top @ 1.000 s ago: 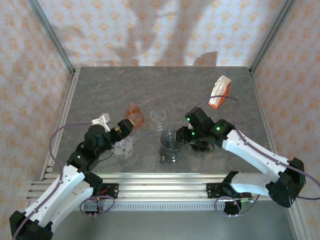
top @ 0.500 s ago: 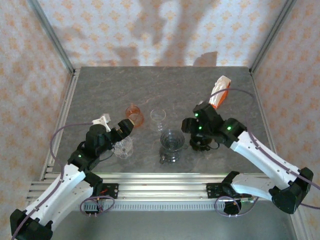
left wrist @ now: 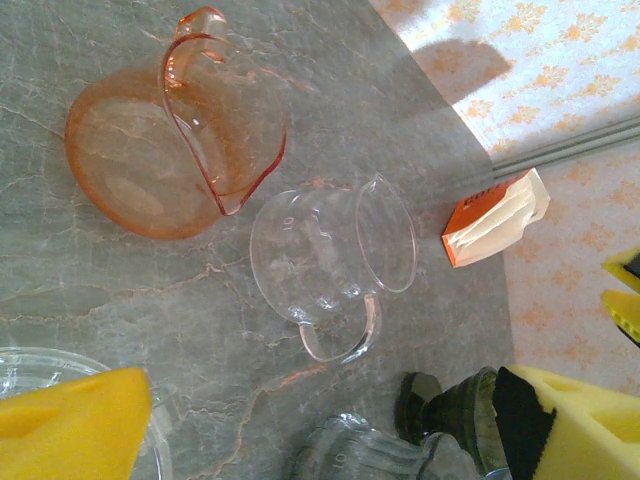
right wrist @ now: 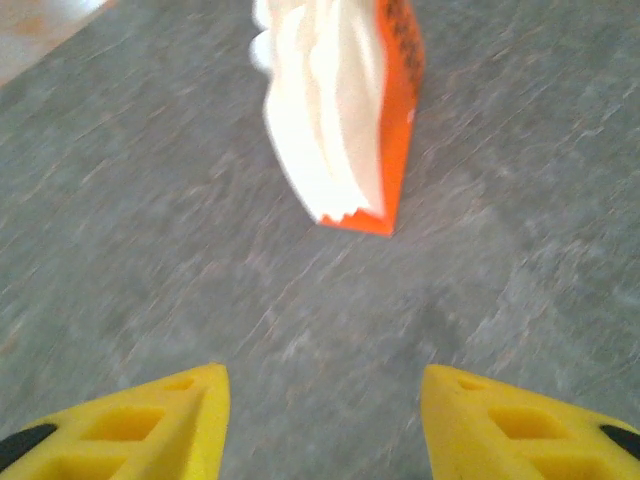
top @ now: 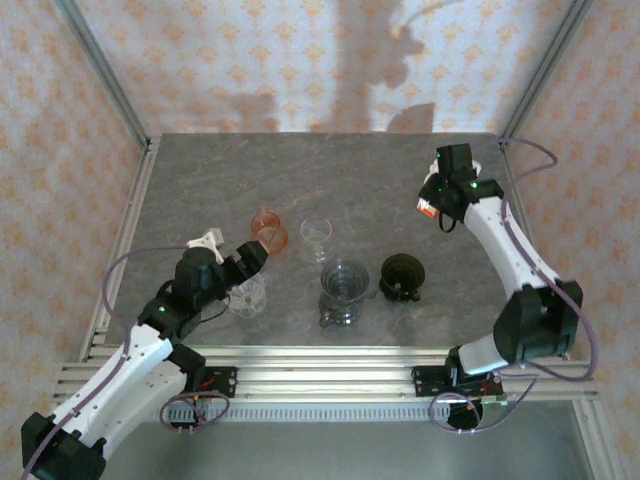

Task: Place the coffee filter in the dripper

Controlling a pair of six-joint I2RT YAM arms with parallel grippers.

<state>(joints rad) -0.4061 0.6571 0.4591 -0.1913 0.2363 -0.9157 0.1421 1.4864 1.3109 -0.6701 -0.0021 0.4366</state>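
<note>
**Visibility limits.** In the top view my right wrist covers most of the coffee filter pack [top: 428, 207]; only an orange-and-white corner shows. The right wrist view is blurred, so the print on the pack cannot be read. In the left wrist view the dark green dripper [left wrist: 445, 405] is cut off by the bottom edge and partly hidden behind one of my fingers [left wrist: 580, 420]. A clear glass rim [left wrist: 30, 365] under the other finger is cropped, and I cannot tell whether that finger touches it.

**Materials and shapes.** The pack is an orange sleeve, open at one end, with a stack of white paper filters showing. It rests on the grey marbled table [top: 200, 180] at the far right. The dripper is dark, glossy and round; it stands well apart from the pack, just right of a ribbed clear glass vessel [top: 344, 283]. An orange glass vessel [left wrist: 170, 150] and a clear glass pitcher [left wrist: 330, 260] with a loop handle stand just beside each other.

**Grippers.** My right gripper [right wrist: 320, 400] hangs just short of the pack, its yellow fingers parted over bare table and holding nothing. My left gripper [left wrist: 315, 415] is spread wide, with nothing clamped.
</note>
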